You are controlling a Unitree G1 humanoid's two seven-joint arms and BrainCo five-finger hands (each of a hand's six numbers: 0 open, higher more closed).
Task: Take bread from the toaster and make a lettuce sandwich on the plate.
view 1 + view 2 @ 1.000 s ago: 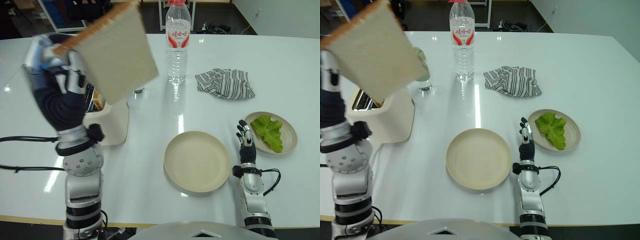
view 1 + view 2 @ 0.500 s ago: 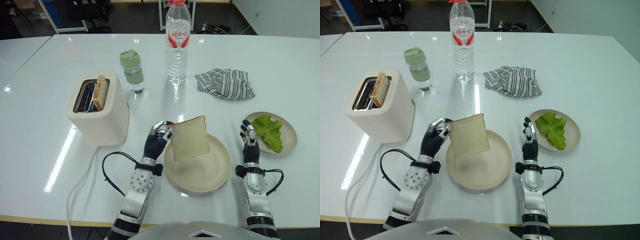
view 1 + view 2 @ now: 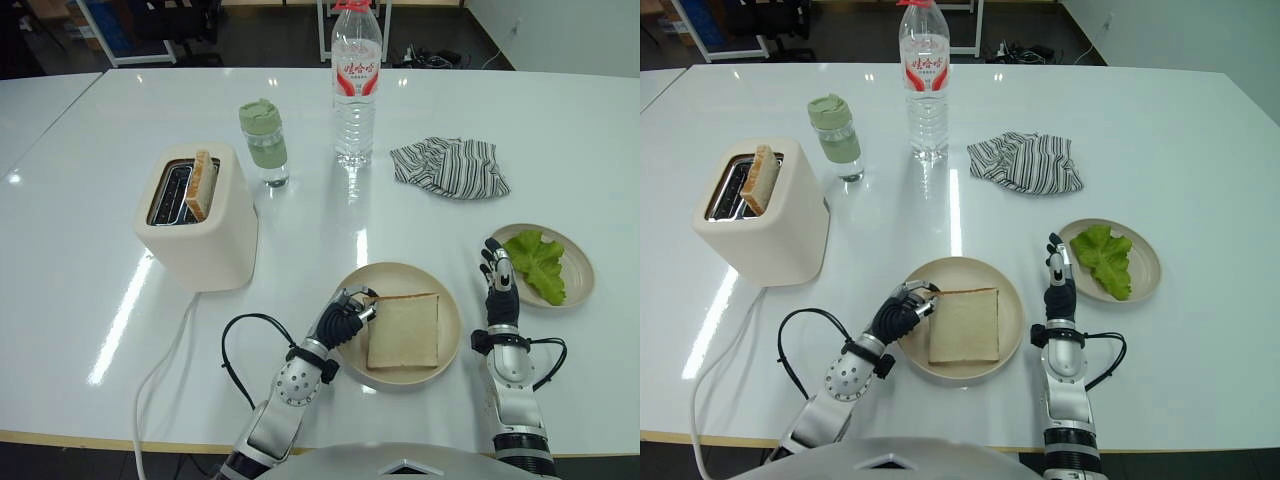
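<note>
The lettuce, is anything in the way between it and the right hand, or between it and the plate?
Nothing visible. The right hand stands beside the lettuce on its dish, only bare table between; toward the plate, just that hand.

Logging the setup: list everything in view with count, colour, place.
toaster: 1, cream, table's left
upright bread slice: 1, tan, in toaster
plated bread slice: 1, pale, on large plate
large plate: 1, beige, front centre
small plate: 1, beige, right
lettuce: 1, green, on small plate
water bottle: 1, clear, back centre
tumbler: 1, green, beside toaster
striped cloth: 1, black-white, back right
table: 1, white, underneath
left hand: 1, black, large plate's left rim
right hand: 1, black, between plates
</note>
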